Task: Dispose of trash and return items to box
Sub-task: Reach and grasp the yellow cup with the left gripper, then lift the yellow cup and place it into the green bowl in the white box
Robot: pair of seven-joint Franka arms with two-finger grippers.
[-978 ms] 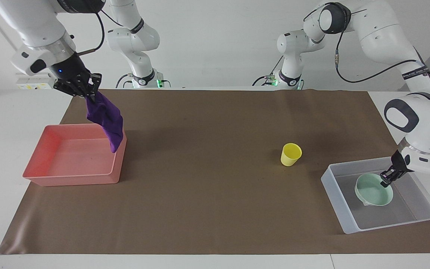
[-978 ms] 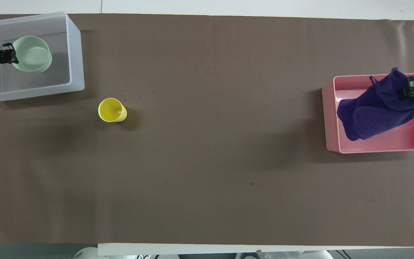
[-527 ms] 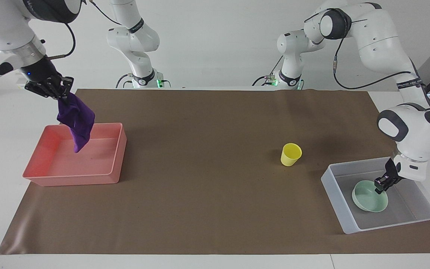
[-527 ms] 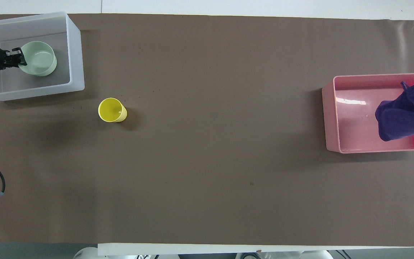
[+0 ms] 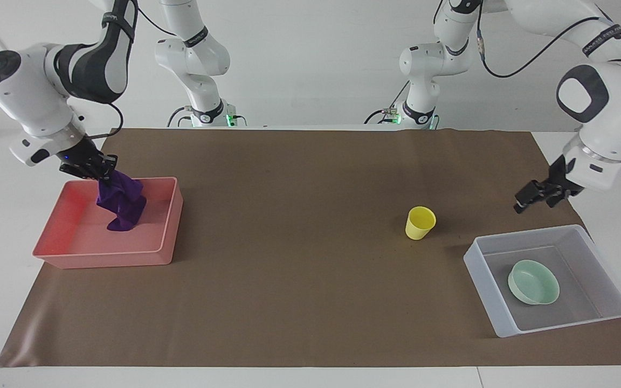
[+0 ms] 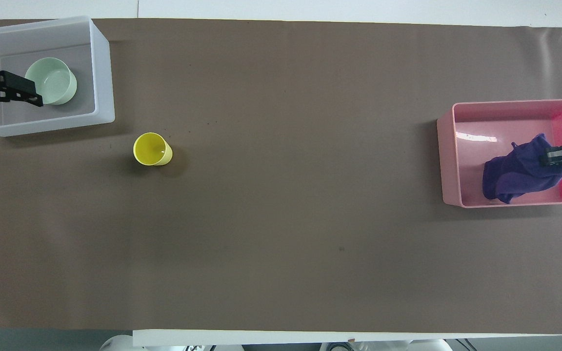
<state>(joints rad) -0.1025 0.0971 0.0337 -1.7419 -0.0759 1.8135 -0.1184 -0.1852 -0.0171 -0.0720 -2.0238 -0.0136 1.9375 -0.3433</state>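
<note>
Purple cloth (image 5: 121, 207) is hanging from the clenched right gripper (image 5: 100, 173) into the pink tray (image 5: 166, 218), while the released left gripper (image 5: 536, 195) is hovering above the box (image 5: 484, 285) holding the bowl (image 5: 533, 282).

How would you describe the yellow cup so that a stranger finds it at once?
On the brown mat, look toward the left arm's end, where the translucent bin holds a green bowl. The yellow cup stands upright beside the bin, nearer to the robots, the only loose thing on the mat.
</note>
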